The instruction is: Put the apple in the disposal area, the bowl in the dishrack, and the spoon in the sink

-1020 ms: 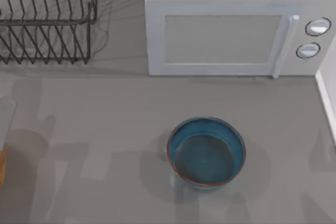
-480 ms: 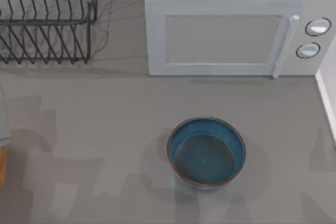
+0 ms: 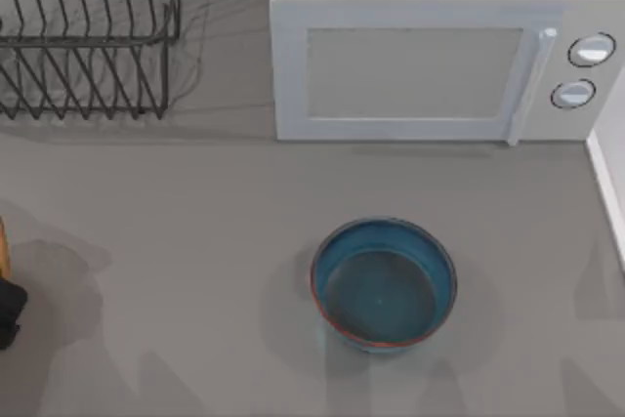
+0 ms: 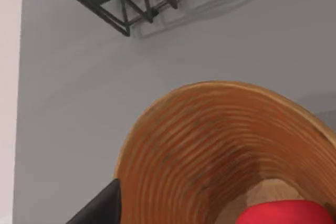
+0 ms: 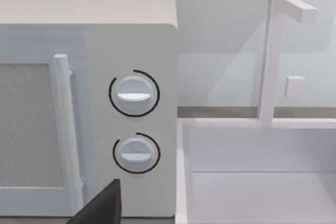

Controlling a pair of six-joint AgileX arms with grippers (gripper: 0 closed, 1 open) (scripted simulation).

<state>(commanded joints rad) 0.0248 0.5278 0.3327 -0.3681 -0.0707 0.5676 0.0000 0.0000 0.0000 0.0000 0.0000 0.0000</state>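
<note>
The teal-blue bowl (image 3: 384, 283) with its reddish rim stands upright on the grey counter, right of the middle, with nothing near it. The black wire dishrack (image 3: 88, 36) stands at the back left, and its corner (image 4: 126, 22) appears in the left wrist view. That view looks down into a round ribbed wooden basket (image 4: 210, 145) with the red apple (image 4: 286, 213) lying inside. One black finger (image 4: 100, 209) of my open left gripper stands apart from the apple. A black part of my left arm (image 3: 8, 312) is at the left edge. The spoon is out of view.
A white microwave (image 3: 430, 65) fills the back middle and right. The right wrist view faces its two knobs (image 5: 134, 95), with the white sink (image 5: 252, 182) and its faucet (image 5: 273, 51) beside it, and one finger (image 5: 100, 208) of my parked right gripper. The basket's edge (image 3: 3, 246) touches the left border.
At the left edge, the grey piece of my left arm has gone. A black part now sits lower there. The arm's shadows have slid left. The bowl has not moved.
</note>
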